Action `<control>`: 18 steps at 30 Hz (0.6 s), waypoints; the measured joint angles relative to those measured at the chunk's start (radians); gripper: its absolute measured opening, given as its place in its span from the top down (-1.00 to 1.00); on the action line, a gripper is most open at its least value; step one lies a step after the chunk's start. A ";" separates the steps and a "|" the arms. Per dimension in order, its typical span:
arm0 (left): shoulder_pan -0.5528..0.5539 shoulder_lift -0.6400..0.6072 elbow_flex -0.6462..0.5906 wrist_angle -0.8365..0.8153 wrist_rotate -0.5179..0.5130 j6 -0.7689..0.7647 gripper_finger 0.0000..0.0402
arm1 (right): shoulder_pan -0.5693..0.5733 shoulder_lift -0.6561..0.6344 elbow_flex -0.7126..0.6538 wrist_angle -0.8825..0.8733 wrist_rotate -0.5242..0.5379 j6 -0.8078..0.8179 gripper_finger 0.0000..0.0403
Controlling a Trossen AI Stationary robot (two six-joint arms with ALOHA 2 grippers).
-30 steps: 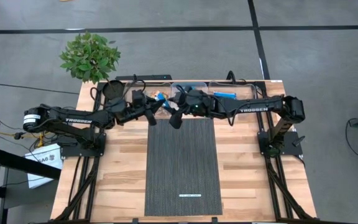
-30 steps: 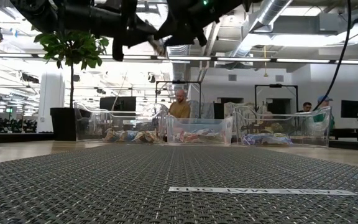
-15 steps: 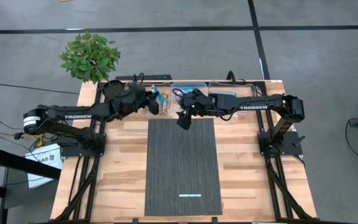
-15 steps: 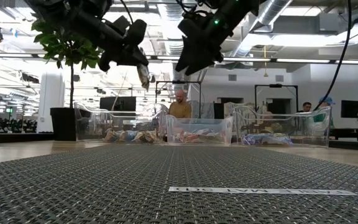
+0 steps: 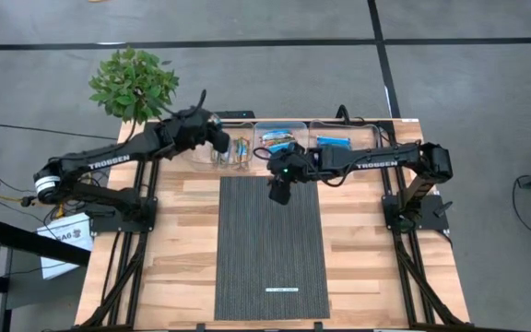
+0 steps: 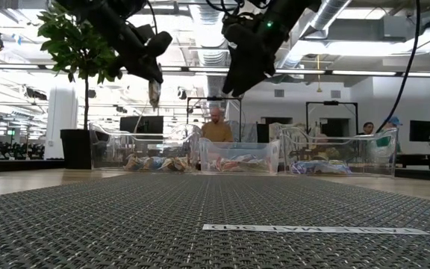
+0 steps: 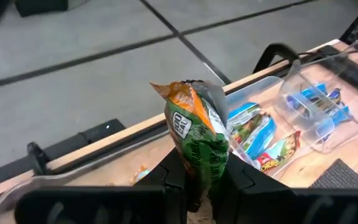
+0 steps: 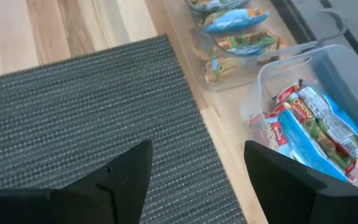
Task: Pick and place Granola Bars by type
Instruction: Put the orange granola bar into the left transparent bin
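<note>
Above the left bin [image 5: 231, 152], the left gripper [image 7: 197, 186] pinches a green-and-orange granola bar [image 7: 197, 140] — the right gripper [image 8: 194, 174] hangs spread wide, empty, over the mat [image 8: 73, 124].

Bright, even overhead light; low view backlit.

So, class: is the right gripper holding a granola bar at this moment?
No: the right gripper is open and empty above the mat.
</note>
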 joint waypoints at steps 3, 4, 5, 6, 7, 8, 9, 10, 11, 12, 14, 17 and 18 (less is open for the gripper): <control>0.018 0.000 0.021 -0.040 0.019 -0.011 0.84 | 0.000 0.000 0.000 -0.012 0.000 0.001 -0.24; 0.022 0.000 0.022 -0.043 0.024 -0.021 0.84 | -0.001 0.000 0.000 -0.013 0.000 0.003 -0.24; 0.025 0.000 0.022 -0.044 0.029 -0.031 0.84 | -0.001 0.000 0.000 -0.014 0.000 0.008 -0.24; 0.030 0.000 0.022 -0.044 0.036 -0.041 0.84 | -0.001 0.000 0.000 -0.014 0.000 0.008 -0.24; 0.033 0.000 0.022 -0.044 0.039 -0.046 0.84 | -0.001 0.000 0.000 -0.015 0.000 0.009 -0.24; 0.035 0.003 0.022 -0.044 0.041 -0.048 0.85 | -0.001 0.000 0.000 -0.015 0.000 0.009 -0.24; 0.035 0.013 0.024 -0.042 0.036 -0.053 0.85 | -0.001 0.000 0.000 -0.015 0.001 0.009 -0.24; 0.035 0.024 0.024 -0.039 0.032 -0.057 0.85 | -0.001 0.000 0.000 -0.015 0.001 0.009 -0.24; 0.035 0.037 0.024 -0.043 0.026 -0.063 0.86 | -0.001 0.000 0.000 -0.014 0.001 0.010 -0.24; 0.035 0.053 0.024 -0.044 0.019 -0.069 0.86 | -0.001 0.000 0.000 -0.014 0.001 0.010 -0.24; 0.035 0.095 0.024 -0.030 0.018 -0.078 0.85 | -0.001 0.000 0.000 -0.013 0.003 0.018 -0.24; 0.035 0.168 0.024 -0.018 0.008 -0.078 0.85 | -0.001 0.000 0.000 -0.013 0.006 0.019 -0.24; 0.035 0.191 0.024 -0.001 -0.001 -0.079 0.85 | -0.001 0.000 0.000 -0.013 0.008 0.019 -0.24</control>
